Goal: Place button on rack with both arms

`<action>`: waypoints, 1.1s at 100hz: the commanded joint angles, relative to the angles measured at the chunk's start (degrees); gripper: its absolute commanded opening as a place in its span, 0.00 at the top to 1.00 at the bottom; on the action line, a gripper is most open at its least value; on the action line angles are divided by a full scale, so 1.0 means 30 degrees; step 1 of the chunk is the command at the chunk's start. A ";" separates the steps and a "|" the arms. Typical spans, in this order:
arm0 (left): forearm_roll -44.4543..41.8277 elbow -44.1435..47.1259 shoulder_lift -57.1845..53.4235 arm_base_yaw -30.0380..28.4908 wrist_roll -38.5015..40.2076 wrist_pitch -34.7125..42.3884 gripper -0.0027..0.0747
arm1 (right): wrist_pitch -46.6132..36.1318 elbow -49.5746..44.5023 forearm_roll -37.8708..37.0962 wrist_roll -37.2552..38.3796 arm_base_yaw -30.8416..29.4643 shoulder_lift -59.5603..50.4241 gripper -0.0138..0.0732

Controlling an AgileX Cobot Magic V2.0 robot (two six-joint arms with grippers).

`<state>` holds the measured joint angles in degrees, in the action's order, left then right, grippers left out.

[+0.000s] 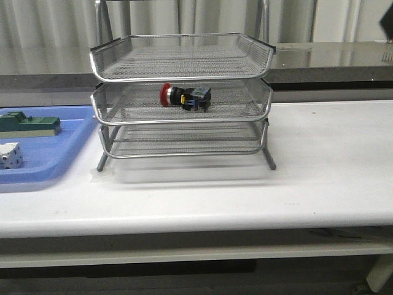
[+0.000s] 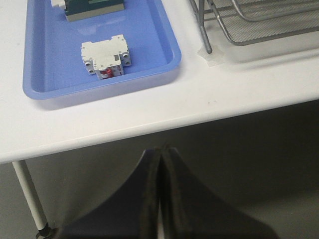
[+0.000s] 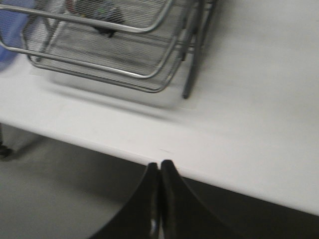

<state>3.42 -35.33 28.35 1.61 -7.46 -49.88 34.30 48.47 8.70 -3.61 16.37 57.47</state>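
The button (image 1: 184,97), with red head, black body and blue rear block, lies on its side in the middle tray of the silver wire rack (image 1: 182,80). The rack stands on the white table. Part of the button shows through the mesh in the right wrist view (image 3: 102,15). A corner of the rack shows in the left wrist view (image 2: 249,22). My left gripper (image 2: 160,149) is shut and empty, off the table's front edge. My right gripper (image 3: 160,165) is shut and empty at the table's front edge. Part of my right arm shows at the upper right edge of the front view.
A flat blue tray (image 1: 58,153) lies left of the rack, holding a green block (image 1: 27,125) and a small white block (image 1: 9,155). The white block (image 2: 106,57) and blue tray (image 2: 149,55) show in the left wrist view. The white table (image 1: 325,160) extends right of the rack.
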 commanded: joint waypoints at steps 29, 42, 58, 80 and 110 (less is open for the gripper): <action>0.0264 -0.0491 0.0084 0.0010 0.0248 0.1332 0.99 | 0.0285 -0.1170 -0.3100 0.0930 -0.1500 -0.7224 0.91; 0.0264 -0.0491 0.0084 0.0010 0.0248 0.1332 0.99 | 0.0437 -0.2104 -0.3100 0.0930 -0.1500 -0.9164 0.91; 0.0264 -0.0491 0.0084 0.0010 0.0248 0.1332 0.99 | 0.0995 -0.2922 -0.3100 0.0930 -0.1500 -1.0771 0.91; 0.0264 -0.0491 0.0084 0.0010 0.0248 0.1332 0.99 | 0.1314 -0.2938 -0.3100 0.0930 -0.1500 -1.1080 0.91; 0.0264 -0.0491 0.0084 0.0010 0.0248 0.1332 0.99 | 0.1252 -0.2938 -0.3100 0.0930 -0.1500 -1.1080 0.91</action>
<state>3.42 -35.33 28.35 1.61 -7.46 -49.88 42.01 38.30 0.00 -0.88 12.24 24.08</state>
